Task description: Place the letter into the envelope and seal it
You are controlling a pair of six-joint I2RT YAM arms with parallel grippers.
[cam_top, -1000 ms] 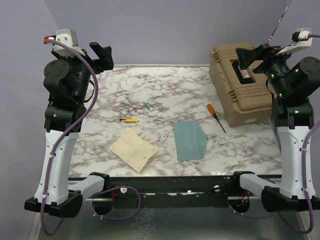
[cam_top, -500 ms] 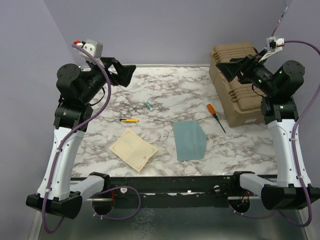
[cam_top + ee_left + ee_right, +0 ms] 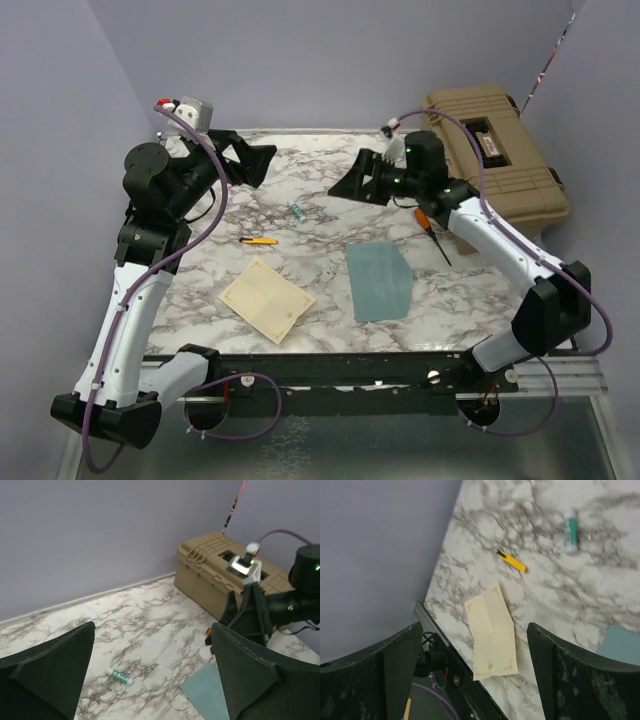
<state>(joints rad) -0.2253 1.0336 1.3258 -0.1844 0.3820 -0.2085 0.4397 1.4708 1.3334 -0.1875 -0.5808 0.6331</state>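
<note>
The letter [image 3: 266, 299], a cream creased square sheet, lies flat near the table's front left; it also shows in the right wrist view [image 3: 491, 631]. The envelope [image 3: 380, 280], flat teal-blue paper, lies to its right, and a corner of it shows in the left wrist view [image 3: 210, 694] and in the right wrist view [image 3: 622, 646]. My left gripper [image 3: 250, 163] is open and empty, high over the back left. My right gripper [image 3: 352, 184] is open and empty, high over the table's middle, above and behind the envelope.
A tan hard case [image 3: 495, 150] stands at the back right. An orange-handled screwdriver [image 3: 430, 232] lies beside it. A yellow cutter [image 3: 258, 240] and a small green-and-white tube [image 3: 297, 211] lie mid-table. A black rail [image 3: 330, 370] runs along the front edge.
My right arm has swung from the far right over the case to the table's middle. My left arm has come down and to the right. Letter and envelope have not moved.
</note>
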